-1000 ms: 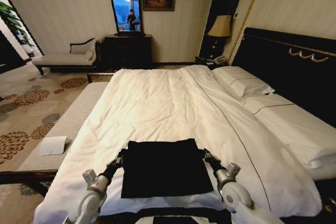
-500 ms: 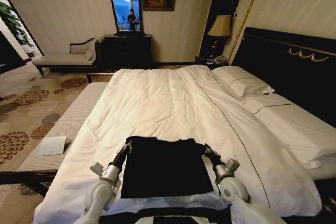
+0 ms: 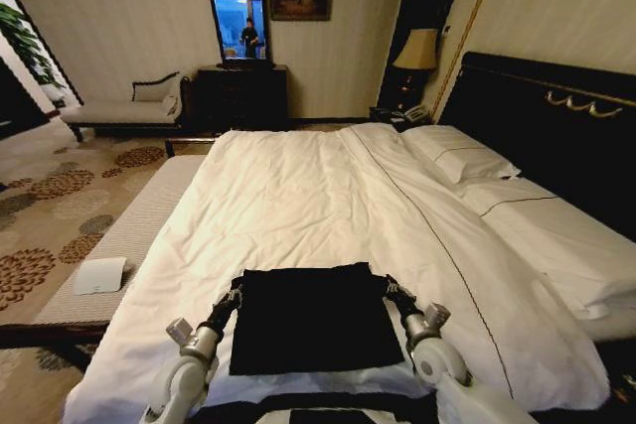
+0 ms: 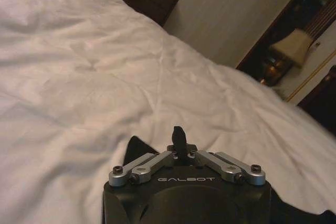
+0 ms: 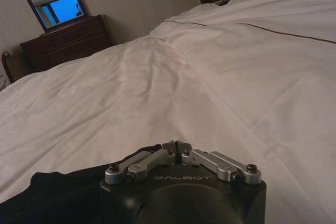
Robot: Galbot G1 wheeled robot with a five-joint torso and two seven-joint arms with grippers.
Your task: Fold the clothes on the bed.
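The clothes are one black T-shirt (image 3: 313,325), lying flat in a folded rectangle on the white duvet of the bed (image 3: 298,196), close to its near edge. My left gripper (image 3: 233,297) is shut on the shirt's far left corner. At the far right corner my right gripper (image 3: 390,289) is shut on it too. In the left wrist view the closed gripper (image 4: 179,136) stands over black fabric (image 4: 134,148). The right wrist view has the closed gripper (image 5: 177,145) with the black shirt (image 5: 58,192) bunched beside it. The lettering is hidden.
Pillows (image 3: 462,156) and a dark headboard (image 3: 556,126) lie to the right. A padded bench with a white box (image 3: 99,275) runs along the bed's left side. A chaise (image 3: 124,106) and dark dresser (image 3: 243,96) stand at the far wall.
Both grippers lifted the shirt's far edge a little away from me, then brought it back down and nearer. The left arm is about as high as before.
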